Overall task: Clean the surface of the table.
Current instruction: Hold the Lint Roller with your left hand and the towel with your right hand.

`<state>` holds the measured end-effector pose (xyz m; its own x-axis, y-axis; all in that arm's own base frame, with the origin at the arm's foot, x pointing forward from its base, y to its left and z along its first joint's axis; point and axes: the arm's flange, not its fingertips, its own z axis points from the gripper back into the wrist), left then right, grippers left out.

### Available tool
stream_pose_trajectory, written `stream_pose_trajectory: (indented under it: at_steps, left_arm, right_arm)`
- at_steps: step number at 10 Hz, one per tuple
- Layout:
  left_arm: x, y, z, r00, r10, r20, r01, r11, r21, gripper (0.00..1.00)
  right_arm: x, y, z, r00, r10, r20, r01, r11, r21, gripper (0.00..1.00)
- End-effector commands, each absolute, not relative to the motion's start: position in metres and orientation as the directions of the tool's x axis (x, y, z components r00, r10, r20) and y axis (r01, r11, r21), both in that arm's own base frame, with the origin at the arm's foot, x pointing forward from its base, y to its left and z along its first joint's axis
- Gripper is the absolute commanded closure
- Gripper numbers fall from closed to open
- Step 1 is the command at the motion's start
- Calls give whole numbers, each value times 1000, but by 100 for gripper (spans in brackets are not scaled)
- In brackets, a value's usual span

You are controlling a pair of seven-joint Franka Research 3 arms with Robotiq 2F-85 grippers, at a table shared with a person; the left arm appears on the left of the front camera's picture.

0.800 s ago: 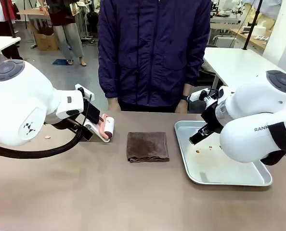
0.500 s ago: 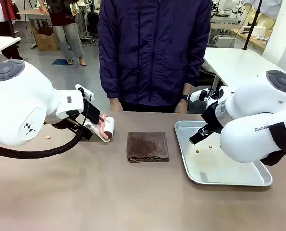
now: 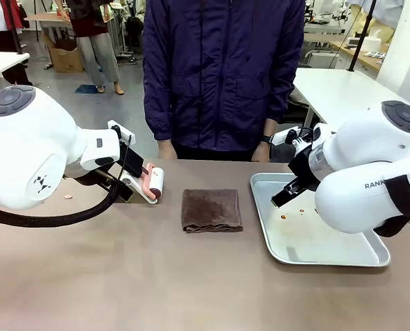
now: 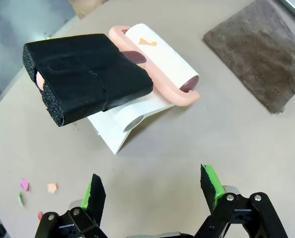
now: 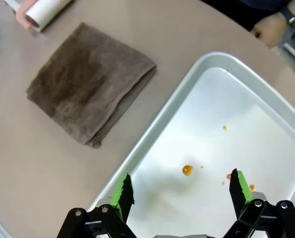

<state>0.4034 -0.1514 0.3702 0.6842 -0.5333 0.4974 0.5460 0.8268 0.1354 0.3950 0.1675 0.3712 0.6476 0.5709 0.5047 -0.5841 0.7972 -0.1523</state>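
The brownish table carries a folded brown cloth at its middle. In the left wrist view my left gripper hangs open well above the tabletop, short of a lint roller with a pink frame, a black foam handle and a white stand. Small coloured paper scraps lie on the table beside its left finger. My right gripper stands open over a silver metal tray, nothing between its fingers. Orange specks dot the tray floor.
A person in a dark jacket stands at the far edge, a hand resting near the tray's far corner. The lint roller sits left of the cloth, the tray to its right. Bare tabletop spreads along the near side.
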Motion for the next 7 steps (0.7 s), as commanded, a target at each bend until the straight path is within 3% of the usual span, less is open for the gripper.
stream_pose_trajectory:
  at_steps: [1, 7]
  left_arm:
    - [403, -151, 370, 684, -534, 498, 546, 827, 136, 0]
    - [403, -151, 370, 684, -534, 498, 546, 827, 136, 0]
  right_arm:
    - [395, 167, 371, 648, 570, 505, -584, 797, -152, 0]
    - [395, 167, 371, 648, 570, 505, -584, 797, -152, 0]
